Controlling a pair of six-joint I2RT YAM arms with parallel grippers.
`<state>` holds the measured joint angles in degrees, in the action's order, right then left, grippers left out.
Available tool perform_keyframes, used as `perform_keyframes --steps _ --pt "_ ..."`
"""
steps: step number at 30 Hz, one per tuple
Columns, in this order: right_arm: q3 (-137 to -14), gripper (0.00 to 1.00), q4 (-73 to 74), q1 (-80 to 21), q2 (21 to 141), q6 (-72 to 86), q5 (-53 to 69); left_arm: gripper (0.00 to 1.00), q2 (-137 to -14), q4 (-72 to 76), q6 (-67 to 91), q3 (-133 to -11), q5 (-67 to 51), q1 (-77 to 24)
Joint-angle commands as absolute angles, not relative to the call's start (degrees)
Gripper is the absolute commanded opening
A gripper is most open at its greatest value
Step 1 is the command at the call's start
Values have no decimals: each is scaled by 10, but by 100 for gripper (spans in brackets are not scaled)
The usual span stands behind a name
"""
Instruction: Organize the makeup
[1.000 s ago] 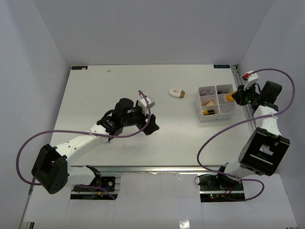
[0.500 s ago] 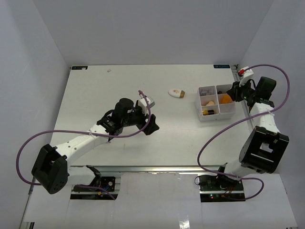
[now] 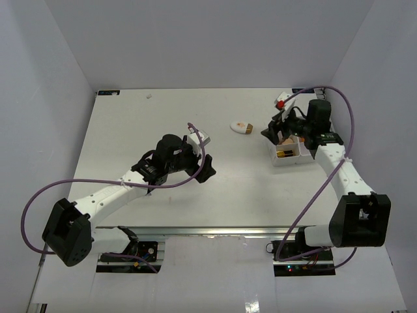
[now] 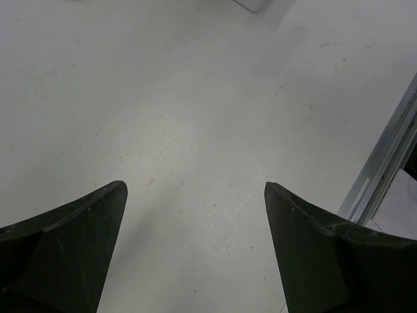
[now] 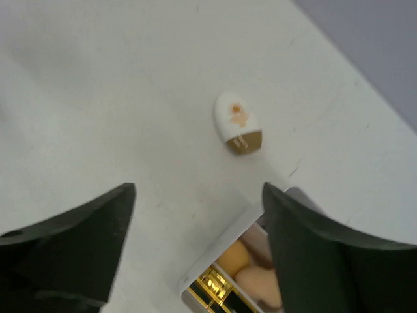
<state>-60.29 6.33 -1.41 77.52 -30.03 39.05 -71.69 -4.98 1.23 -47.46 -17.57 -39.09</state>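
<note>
Clearly we see our right gripper (image 5: 199, 189) spread, empty, above the tray (image 3: 290, 160) near the compact (image 5: 238, 122); left gripper (image 4: 195, 189) spread over the table (image 4: 195, 98).

One compact (image 3: 242, 126), one tray (image 3: 287, 161) (six compartments)

White compact (image 5: 237, 121), orange print

The left arm (image 3: 117, 189) reaches forward, and the left gripper (image 4: 195, 195) has its jaws wide apart and empty. The right arm (image 3: 339, 163) bends leftward. The right gripper (image 5: 199, 195) is likewise spread and empty.
</note>
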Motion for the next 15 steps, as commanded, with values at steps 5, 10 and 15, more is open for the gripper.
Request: perform_keyframes --steps 5,10,15 --pt "-866 97 228 -147 1028 -270 156 98 -666 -55 11 -480 -107 -383" --pt "-993 90 277 -166 1161 -264 121 98 -674 -56 10 -481 -103 -375" --pt "-1072 90 291 -178 1257 -282 82 98 -688 -62 12 -487 -114 -363"
